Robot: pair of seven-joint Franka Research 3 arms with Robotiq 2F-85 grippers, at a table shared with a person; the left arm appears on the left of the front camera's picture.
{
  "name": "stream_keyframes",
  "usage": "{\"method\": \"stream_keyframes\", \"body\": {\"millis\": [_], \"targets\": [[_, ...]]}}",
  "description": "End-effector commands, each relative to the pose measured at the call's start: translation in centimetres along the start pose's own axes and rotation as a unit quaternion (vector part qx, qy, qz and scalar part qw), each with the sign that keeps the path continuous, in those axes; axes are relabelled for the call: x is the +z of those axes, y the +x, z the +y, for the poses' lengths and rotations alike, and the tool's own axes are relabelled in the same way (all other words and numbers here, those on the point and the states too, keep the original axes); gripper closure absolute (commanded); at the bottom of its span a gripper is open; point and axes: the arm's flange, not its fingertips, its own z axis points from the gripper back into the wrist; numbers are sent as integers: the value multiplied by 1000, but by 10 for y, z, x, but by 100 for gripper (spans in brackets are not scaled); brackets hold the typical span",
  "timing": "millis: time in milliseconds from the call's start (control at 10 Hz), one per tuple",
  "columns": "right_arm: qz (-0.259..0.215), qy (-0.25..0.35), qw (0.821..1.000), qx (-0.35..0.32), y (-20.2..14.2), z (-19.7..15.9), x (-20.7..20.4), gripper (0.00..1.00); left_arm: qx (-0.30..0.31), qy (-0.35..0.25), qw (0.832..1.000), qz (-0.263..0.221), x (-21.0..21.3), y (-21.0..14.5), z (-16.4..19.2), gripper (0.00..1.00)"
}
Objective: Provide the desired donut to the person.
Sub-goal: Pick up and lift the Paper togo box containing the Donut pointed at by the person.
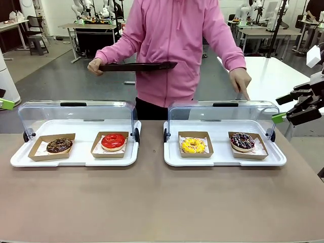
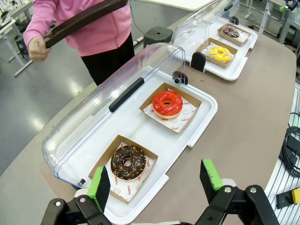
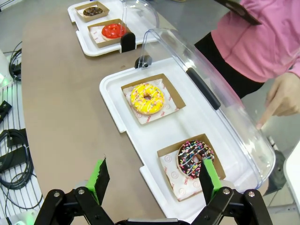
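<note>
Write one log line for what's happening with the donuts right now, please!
person: pointing hand aims at sprinkled chocolate donut | other hand: holds dark tray | left tool: open, empty | right tool: open, empty

Person (image 1: 174, 45): cut off above the shoulders by the front view's top edge. Left gripper (image 2: 156, 180): cut by the front view's left edge to one green pad (image 1: 6, 104). Dark tray (image 3: 234, 7): cut by the right wrist view's top edge. Sprinkled chocolate donut (image 3: 191, 157): one side covered by a pad (image 3: 209, 176) of the right gripper (image 3: 154, 180). Print on the paper liner (image 2: 180, 115): too small to read. Whether the pointing fingertip (image 1: 246, 96) touches the clear lid (image 1: 223, 114): cannot tell.
</note>
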Motion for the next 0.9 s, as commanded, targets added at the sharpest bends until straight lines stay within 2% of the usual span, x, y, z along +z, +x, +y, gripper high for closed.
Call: {"method": "stream_keyframes", "body": {"millis": [0,600,700,800], "targets": [[-11,4,1000,-1,0,-1,-2,0,-1,-3,1000,-5,0,0,0,0],[-11,4,1000,-1,0,-1,-2,0,-1,-3,1000,-5,0,0,0,0],[0,0,1000,0,0,0,0,0,-1,-3,1000,-5,0,0,0,0],[50,-1,999,20,6,-2,-11,0,-1,-3,1000,-5,0,0,0,0]]}}
